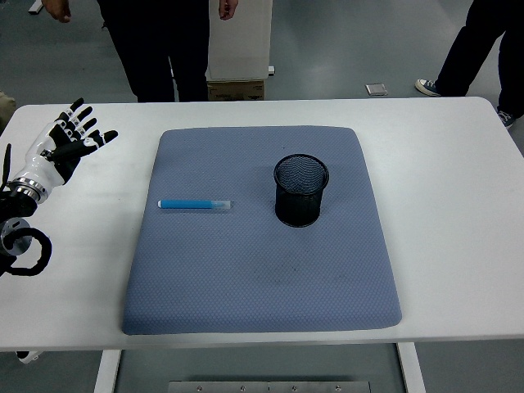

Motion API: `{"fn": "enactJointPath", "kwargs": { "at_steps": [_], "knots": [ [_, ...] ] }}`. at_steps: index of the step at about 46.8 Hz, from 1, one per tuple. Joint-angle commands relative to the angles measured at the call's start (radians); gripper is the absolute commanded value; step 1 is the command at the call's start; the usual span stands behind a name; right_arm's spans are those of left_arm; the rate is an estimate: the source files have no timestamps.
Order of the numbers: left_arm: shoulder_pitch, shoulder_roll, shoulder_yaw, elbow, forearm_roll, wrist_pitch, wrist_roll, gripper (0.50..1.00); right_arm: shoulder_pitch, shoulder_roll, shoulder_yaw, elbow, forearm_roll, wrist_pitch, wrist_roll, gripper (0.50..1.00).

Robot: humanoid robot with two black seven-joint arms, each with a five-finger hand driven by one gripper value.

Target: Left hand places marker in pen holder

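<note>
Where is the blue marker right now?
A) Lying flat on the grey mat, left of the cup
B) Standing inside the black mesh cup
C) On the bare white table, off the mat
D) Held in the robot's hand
A: the blue marker lies flat on the grey mat, left of the black mesh cup, while the left hand hovers open, off the mat.

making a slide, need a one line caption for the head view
Left hand open at the table's left edge; blue marker lies on the grey mat, left of the empty black mesh pen holder.
</note>
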Motion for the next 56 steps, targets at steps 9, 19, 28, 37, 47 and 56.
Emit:
{"fn": "enactJointPath", "kwargs": {
  "at_steps": [9, 19, 28, 37, 47, 56],
  "knots": [
    [0.001, 0.002, 0.001, 0.0, 0.01, -0.003, 0.003, 1.0, 0.0, 0.0, 0.0, 0.0, 0.0, 0.0, 0.0, 1.0],
    [0.002, -0.005, -0.001, -0.002, 0.0, -0.006, 0.002, 1.0, 0.0, 0.0, 0.0, 0.0, 0.0, 0.0, 0.0, 1.0],
    [0.012, -0.003, -0.001, 0.0, -0.007, -0.086, 0.003, 1.0, 0.0, 0.0, 0.0, 0.0, 0.0, 0.0, 0.0, 1.0],
    [0.013, -0.003, -0.001, 0.0, -0.009, -0.095, 0.003, 1.0, 0.0, 0.0, 0.0, 0.0, 0.0, 0.0, 0.0, 1.0],
    [0.01, 0.008, -0.001, 0.0, -0.003, -0.091, 0.003, 1.0, 0.0, 0.0, 0.0, 0.0, 0.0, 0.0, 0.0, 1.0],
    [0.004, 0.008, -0.001, 0.0, -0.003, -0.098, 0.003, 1.0, 0.0, 0.0, 0.0, 0.0, 0.0, 0.0, 0.0, 1.0]
  ]
}}
